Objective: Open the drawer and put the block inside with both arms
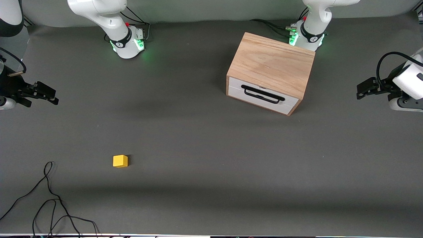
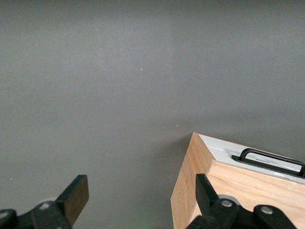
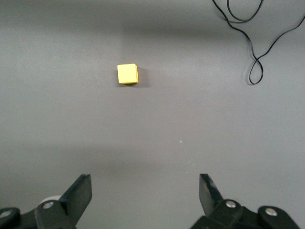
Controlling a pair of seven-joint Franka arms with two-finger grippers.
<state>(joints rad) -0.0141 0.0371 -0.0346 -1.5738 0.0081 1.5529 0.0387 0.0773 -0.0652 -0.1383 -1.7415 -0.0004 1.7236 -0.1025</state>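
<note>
The light oak box (image 1: 271, 64) stands near the left arm's base, its drawer (image 1: 262, 96) shut, with a white front and black wire handle (image 1: 262, 93). The box also shows in the left wrist view (image 2: 238, 186). The yellow block (image 1: 120, 161) lies on the table toward the right arm's end, nearer the front camera; it also shows in the right wrist view (image 3: 127, 74). My left gripper (image 1: 358, 92) is open and empty, up at the left arm's end of the table beside the box. My right gripper (image 1: 54, 98) is open and empty, up at the right arm's end.
The table (image 1: 211, 148) is covered in a dark grey mat. A loose black cable (image 1: 49, 198) lies on it at the right arm's end near the front edge, close to the block; it also shows in the right wrist view (image 3: 252, 43).
</note>
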